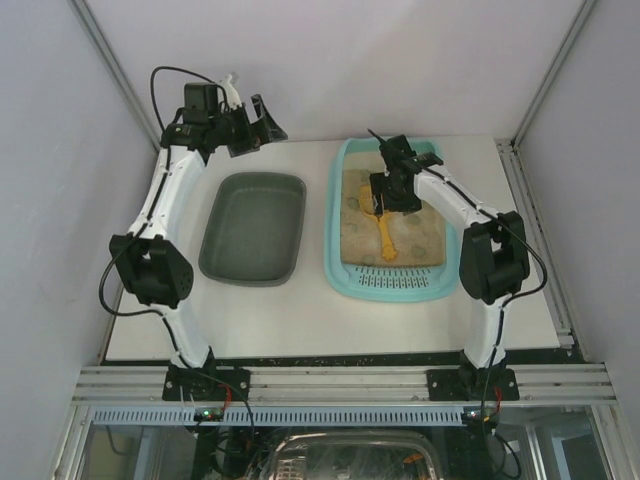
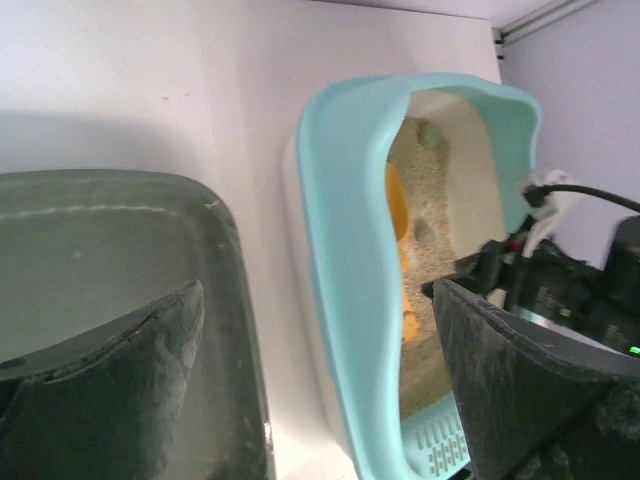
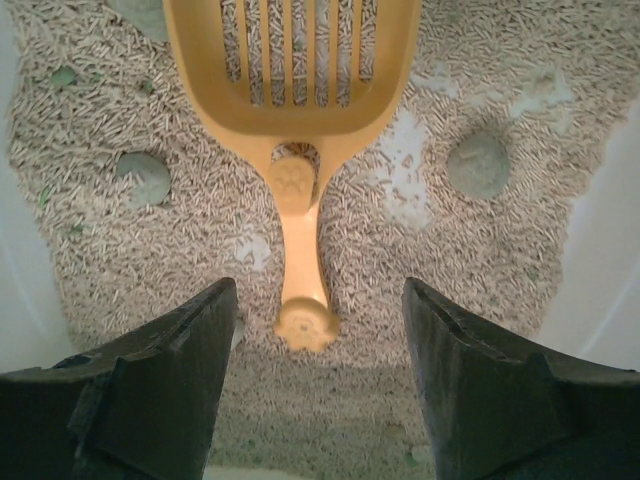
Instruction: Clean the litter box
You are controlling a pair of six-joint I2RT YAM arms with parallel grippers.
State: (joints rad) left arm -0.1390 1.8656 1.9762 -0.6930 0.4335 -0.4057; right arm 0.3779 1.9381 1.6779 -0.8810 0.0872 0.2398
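The light-turquoise litter box [image 1: 333, 230] lies right of centre, with beige litter [image 1: 420, 235] and a slotted grate [image 1: 395, 282] at its near end. An orange slotted scoop [image 1: 386, 240] lies flat on the litter. My right gripper [image 1: 385, 200] hangs open just above the litter. In the right wrist view its fingers [image 3: 190, 340] stand either side of the scoop's handle end [image 3: 305, 322], not touching it [image 3: 318, 300]. Grey-green clumps [image 3: 145, 178] [image 3: 478, 165] lie beside the scoop [image 3: 300, 60]. My left gripper [image 1: 250, 125] is open and empty, raised at the far left.
A smaller dark grey-green tray [image 1: 252, 228] lies left of the litter box. The left wrist view shows this tray [image 2: 100, 240], the litter box rim [image 2: 345, 200] and the right arm [image 2: 570, 290] past my open left gripper [image 2: 315, 290]. White walls enclose the table.
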